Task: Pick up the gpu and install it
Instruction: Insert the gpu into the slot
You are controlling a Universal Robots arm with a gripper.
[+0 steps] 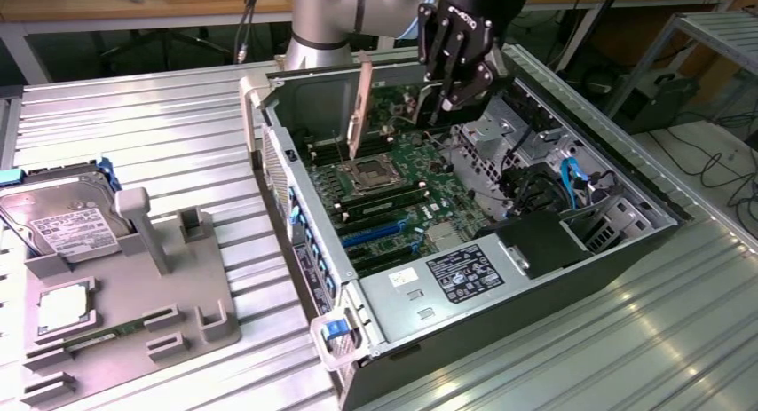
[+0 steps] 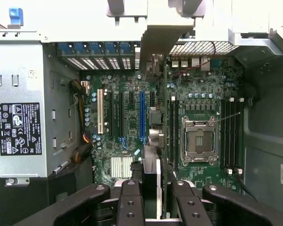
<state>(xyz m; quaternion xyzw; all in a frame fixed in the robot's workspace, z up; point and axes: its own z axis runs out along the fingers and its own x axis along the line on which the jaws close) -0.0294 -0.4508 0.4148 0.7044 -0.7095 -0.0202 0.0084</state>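
Two things worry me from here, and both come down to alignment. In the wrist view, the gpu [image 2: 155, 141] hangs edge-on over the board inside the computer case [image 1: 498, 358]. Its edge seems to run beside the memory slots [image 2: 172, 127], between the blue slot [image 2: 142, 115] and the processor socket [image 2: 198, 139], rather than over the blue slot itself. Pushed down off-line like that, I judge its contacts could land on bare board or a neighbouring slot and scrape or bend something. The open socket is also close enough to be a concern. Second, the metal bracket [image 2: 160, 35] at the gpu's far end has yet to come down to the rear slot covers [image 2: 96, 60]. If it catches the case wall, the gpu could twist in the grip, since it is pinched near one end only. The claw [image 1: 453, 91] is closed most of the way, with both fingers pressed against the gpu's flat sides. It carries the gpu upright above the board, though I can't tell how high, and I see no part of it seated. The hard drive [image 1: 66, 220] lies well apart on the table [image 1: 177, 118], out of the way.
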